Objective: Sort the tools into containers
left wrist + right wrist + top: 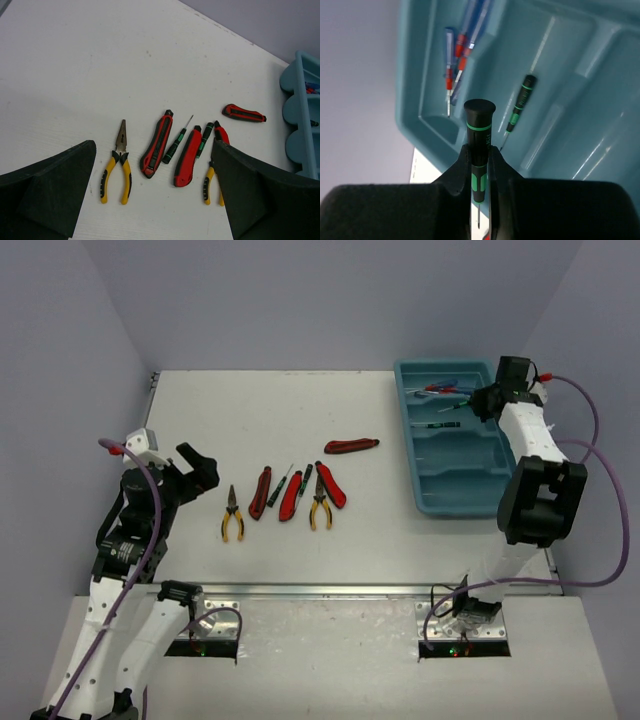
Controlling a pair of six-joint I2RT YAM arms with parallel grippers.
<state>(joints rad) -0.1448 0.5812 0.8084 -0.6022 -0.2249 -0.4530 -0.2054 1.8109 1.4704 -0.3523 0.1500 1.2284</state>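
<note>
You will find no legible text, label, brand, number or sign in any view. Any marking on the tools (pixel 157 145), on the black-green screwdriver (pixel 479 137) nearest the right wrist camera, or on the tray (pixel 450 506) is too small or blurred to read.

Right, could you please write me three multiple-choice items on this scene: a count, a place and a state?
1. Yellow-handled pliers on the table: A one; B two; C four.
2. The right hand hangs over: A the tray; B the pliers; C the table's near edge.
3. The left hand is: A open and empty; B shut and empty; C shut on a tool.
1 B: one pair lies at the row's left end, a second pair further right. 2 A: teal compartments show beneath its gripped screwdriver. 3 A: its fingers stand apart with nothing between.
</note>
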